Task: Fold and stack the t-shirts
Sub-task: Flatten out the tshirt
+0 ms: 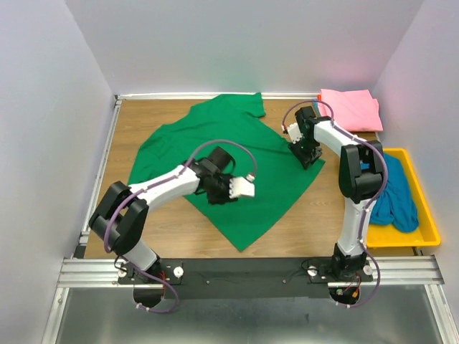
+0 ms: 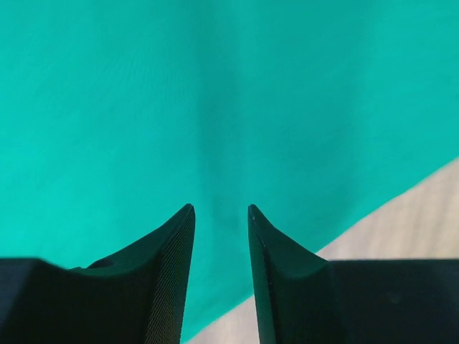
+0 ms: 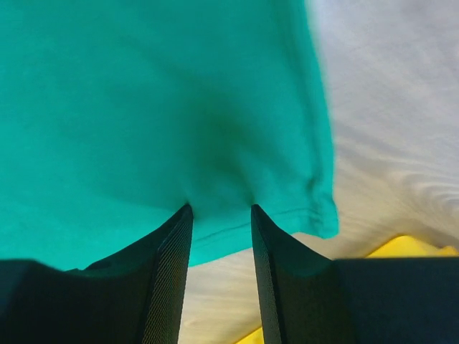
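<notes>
Nearest: black mounting bar (image 1: 251, 271) at the near table edge, carrying both arm bases.

Beyond it, the wooden table (image 1: 308, 215). The dark green soft-fabric t-shirt (image 1: 179, 143) lies spread flat and askew across the table's middle, one corner pointing to the near edge.

Left gripper (image 1: 245, 188) sits low over the near-middle of the green tee. In its wrist view the fingers stand apart, nothing between them, and smooth cloth (image 2: 215, 93) fills most of the frame.

Right gripper (image 1: 305, 158), farther and to the right, is at the tee's right edge. Its fingers are also apart and empty, and a stitched hem and corner (image 3: 315, 208) lie just past the tips. The cloth looks dimpled there, so the tips probably press into it.

Right side: a yellow plastic tray (image 1: 430, 233) holds a crumpled teal-blue t-shirt (image 1: 398, 201).

Far right corner: a pink t-shirt (image 1: 351, 107), already folded.

Handling judgement: the tee is light, limp and without stiffness, so it will drape, sag and slide on wood. It is best pinched at the hem or a sleeve seam, where the doubled cloth gives the pads purchase. Mid-panel cloth would likely bunch up. Two holds well apart should keep the fold line straight.
</notes>
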Motion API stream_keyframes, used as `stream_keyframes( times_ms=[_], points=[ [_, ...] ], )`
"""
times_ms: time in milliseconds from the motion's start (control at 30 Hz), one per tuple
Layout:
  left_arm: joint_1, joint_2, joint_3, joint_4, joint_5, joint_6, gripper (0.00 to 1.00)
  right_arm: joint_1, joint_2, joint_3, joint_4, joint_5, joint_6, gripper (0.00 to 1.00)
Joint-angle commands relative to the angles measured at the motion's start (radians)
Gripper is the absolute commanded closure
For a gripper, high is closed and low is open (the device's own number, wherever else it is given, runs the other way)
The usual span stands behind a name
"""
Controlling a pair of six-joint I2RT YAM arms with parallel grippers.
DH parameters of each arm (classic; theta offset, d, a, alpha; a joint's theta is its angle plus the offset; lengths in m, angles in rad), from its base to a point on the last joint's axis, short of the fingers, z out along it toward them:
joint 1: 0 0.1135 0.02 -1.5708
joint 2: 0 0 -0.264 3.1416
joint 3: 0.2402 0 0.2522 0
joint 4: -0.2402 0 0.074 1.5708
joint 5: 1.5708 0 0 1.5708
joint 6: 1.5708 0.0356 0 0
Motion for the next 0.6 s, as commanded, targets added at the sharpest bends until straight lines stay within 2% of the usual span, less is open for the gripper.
stream_keyframes(
  times_ms=[0,200,333,433,567],
  points=[
    [-0.131,0.032,-0.046,0.028,-0.008,-0.023,0.58,-0.019,0.085,0.075,-0.014,-0.004,0.014,0.55],
    [-0.299,0.140,-0.050,0.054,-0.026,-0.061,0.64,-0.025,0.183,0.175,-0.006,0.030,-0.012,0.55],
    [-0.404,0.236,0.025,0.058,-0.006,-0.084,0.67,-0.031,0.288,0.295,-0.001,0.055,-0.035,0.56],
    [-0.451,0.324,0.139,0.065,0.034,-0.121,0.68,-0.032,0.373,0.387,0.002,0.070,-0.042,0.56],
    [-0.516,0.436,0.321,0.062,0.123,-0.158,0.69,-0.032,0.457,0.597,0.000,0.076,-0.056,0.56]
  ],
)
